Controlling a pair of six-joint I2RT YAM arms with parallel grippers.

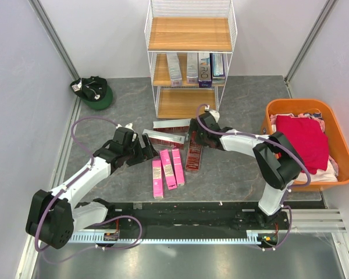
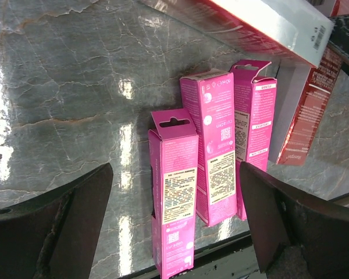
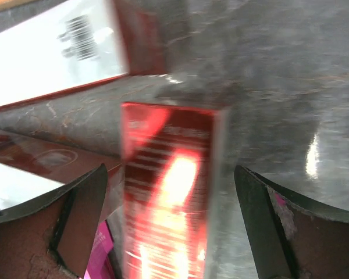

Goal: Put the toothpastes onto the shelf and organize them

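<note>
Four silver-blue toothpastes (image 1: 195,68) lie flat on the middle board of the shelf (image 1: 189,35), at 12 o'clock. Three pink boxes (image 1: 167,168) and three dark red boxes (image 1: 193,156) lie flat on the table (image 1: 238,168). Left gripper (image 1: 148,145), at their 9 o'clock: released, empty. Right gripper (image 1: 193,138): spread over one red box, grasping nothing.

Grey table (image 1: 235,174), pink toothpastes (image 1: 167,170), red toothpastes (image 1: 193,156), shelf (image 1: 189,34)
</note>
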